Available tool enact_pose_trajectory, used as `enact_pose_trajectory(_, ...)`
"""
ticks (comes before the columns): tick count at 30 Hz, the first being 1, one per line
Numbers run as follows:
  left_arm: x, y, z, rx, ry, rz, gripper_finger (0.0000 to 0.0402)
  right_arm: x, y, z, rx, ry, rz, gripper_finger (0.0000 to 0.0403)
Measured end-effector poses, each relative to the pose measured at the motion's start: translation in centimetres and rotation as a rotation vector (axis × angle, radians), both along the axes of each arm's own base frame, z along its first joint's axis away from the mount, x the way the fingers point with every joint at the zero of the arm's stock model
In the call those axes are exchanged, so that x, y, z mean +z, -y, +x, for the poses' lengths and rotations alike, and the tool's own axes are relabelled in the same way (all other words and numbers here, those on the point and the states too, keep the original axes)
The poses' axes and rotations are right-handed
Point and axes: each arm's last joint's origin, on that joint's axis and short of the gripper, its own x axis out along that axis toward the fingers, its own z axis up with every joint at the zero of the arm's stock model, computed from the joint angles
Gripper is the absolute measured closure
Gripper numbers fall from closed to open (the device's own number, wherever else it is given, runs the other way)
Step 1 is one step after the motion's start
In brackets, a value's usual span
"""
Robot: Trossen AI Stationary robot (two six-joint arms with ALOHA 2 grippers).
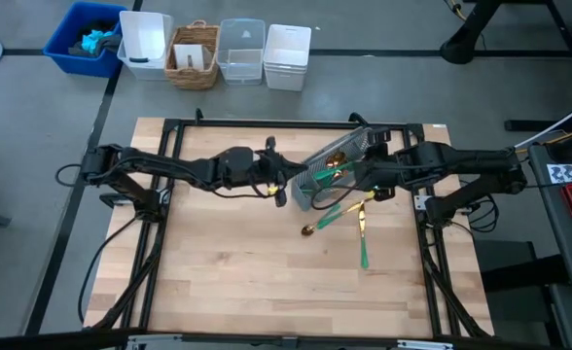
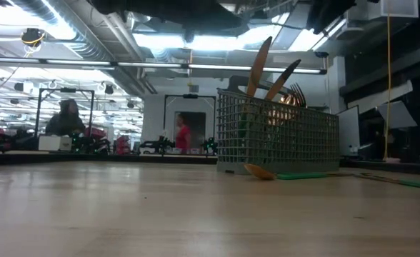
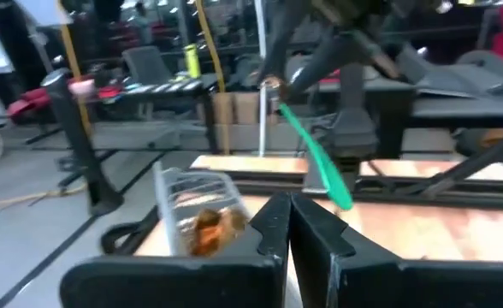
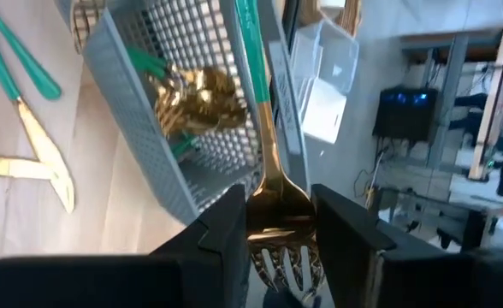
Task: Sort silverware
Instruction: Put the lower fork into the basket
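The grey mesh caddy (image 1: 333, 163) stands on the table right of centre, and gold heads and teal handles show inside it (image 4: 187, 94). In the low view two gold blades (image 2: 256, 68) stick up out of the caddy (image 2: 278, 135). A spoon (image 1: 317, 226) and a knife (image 1: 363, 238) lie on the wood in front of it. My right gripper (image 1: 364, 180) (image 4: 277, 224) hovers by the caddy's right end, shut on a gold fork. My left gripper (image 1: 282, 190) (image 3: 290, 221) is shut beside the caddy's left end (image 3: 196, 205); I cannot tell whether it touches the caddy. My right gripper pinches the fork by its gold head (image 4: 279, 201), just above the tines (image 4: 286, 269), between the two fingers. The fingers lie along the fork, with the tines toward the wrist. The fork is lifted clear, and its teal handle (image 4: 251, 43) (image 3: 320, 162) slants away over the caddy.
Another knife with a teal handle lies on the table beside the caddy's near side. Beyond the table's far edge sit a blue bin (image 1: 87, 37), white tubs (image 1: 145, 41), a wicker basket (image 1: 194, 53) and a clear tub (image 1: 241, 51). Bare wood lies toward the near and left edges.
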Motion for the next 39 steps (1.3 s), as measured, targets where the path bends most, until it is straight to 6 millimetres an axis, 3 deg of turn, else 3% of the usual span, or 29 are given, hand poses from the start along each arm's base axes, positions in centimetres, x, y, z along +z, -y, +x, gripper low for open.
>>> enact_pose_trajectory(5, 0.0, -0.1, 0.2, -0.005, 0.007, 0.078, 0.0398, 0.1, 0.0, 0.2, 0.017, 0.004, -0.005, 0.0279)
enact_pose_trajectory(10, 0.1, -0.1, 0.2, -0.025, 0.024, 0.045, 0.0390, 0.0, 0.0, 0.2, 0.018, 0.004, -0.006, 0.0279)
enact_pose_trajectory(13, 0.0, -0.1, 0.3, -0.021, 0.045, -0.049, 0.0361, 0.0, 0.0, 0.3, 0.019, 0.002, -0.007, 0.0279)
enact_pose_trajectory(23, 0.0, 0.2, 0.4, -0.069, 0.053, -0.102, 0.0272, -0.6, -0.1, 1.4, 0.049, -0.037, -0.047, 0.0279)
enact_pose_trajectory(39, -1.4, -0.2, 0.4, -0.041, -0.041, -0.202, 0.0285, -1.3, -0.2, 3.0, 0.058, -0.026, -0.074, 0.0279)
